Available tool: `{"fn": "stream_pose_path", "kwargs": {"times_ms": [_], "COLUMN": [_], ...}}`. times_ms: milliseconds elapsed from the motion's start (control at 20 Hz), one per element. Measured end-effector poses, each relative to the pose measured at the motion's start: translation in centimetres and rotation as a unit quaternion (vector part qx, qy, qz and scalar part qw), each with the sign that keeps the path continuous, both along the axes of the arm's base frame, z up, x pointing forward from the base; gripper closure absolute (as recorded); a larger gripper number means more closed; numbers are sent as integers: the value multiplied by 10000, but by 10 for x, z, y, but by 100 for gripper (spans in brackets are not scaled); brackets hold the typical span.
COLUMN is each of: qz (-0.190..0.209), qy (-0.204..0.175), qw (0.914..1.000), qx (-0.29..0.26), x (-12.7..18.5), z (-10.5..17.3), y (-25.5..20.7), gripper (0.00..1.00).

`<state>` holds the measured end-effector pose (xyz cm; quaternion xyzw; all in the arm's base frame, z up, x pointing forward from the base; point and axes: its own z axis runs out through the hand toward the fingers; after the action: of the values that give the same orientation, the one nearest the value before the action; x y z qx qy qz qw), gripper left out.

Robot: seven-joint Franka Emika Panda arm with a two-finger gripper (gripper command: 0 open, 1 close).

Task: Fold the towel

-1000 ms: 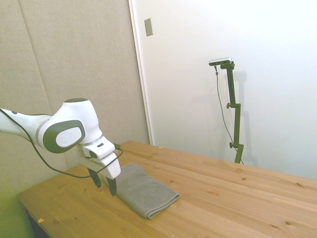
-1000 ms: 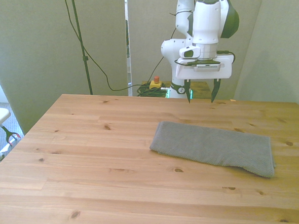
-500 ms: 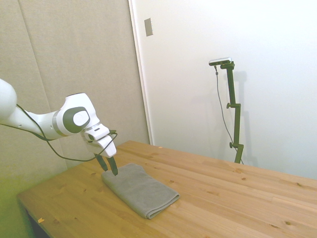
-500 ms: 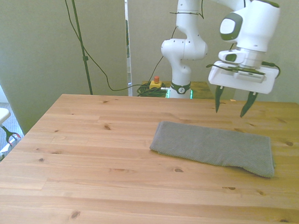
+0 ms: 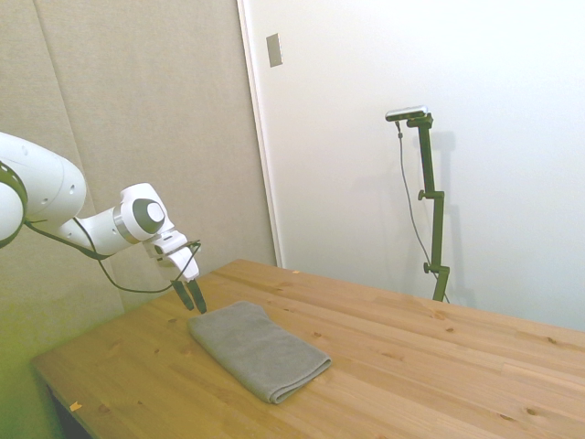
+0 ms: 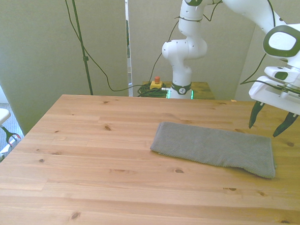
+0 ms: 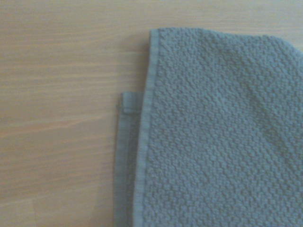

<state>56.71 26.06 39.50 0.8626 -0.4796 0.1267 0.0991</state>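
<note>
You have a plain grey towel (image 6: 215, 149) with no print; up close its weave shows a fine pebbled texture and a smooth hem of the same grey (image 7: 222, 137). It lies on a bench (image 6: 110, 181) of light honey-coloured wood with darker knots and grain lines. The arm (image 6: 289, 44) is white with dark grey accents, and its jaws are black.

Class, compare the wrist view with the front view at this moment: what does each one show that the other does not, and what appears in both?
Only the wrist view shows the towel's nubbly weave and a lower layer's hem sticking out past the top layer's edge.

Only the front view shows the whole towel lying flat, the gripper with its jaws open above the towel's end on the front view's right, and the robot's base behind the table.

Both show the grey towel resting on the wooden table.
</note>
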Motion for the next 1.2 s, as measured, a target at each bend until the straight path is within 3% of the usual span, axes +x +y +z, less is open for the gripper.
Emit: {"fn": "stream_pose_path", "kwargs": {"times_ms": [750, 1200], "qz": [62, 53], "qy": [51, 32], "qw": [9986, 9982], "qx": [-514, -598], "x": [17, 20], "z": [-42, -44], "y": [29, 24], "gripper": [0, 0]}}
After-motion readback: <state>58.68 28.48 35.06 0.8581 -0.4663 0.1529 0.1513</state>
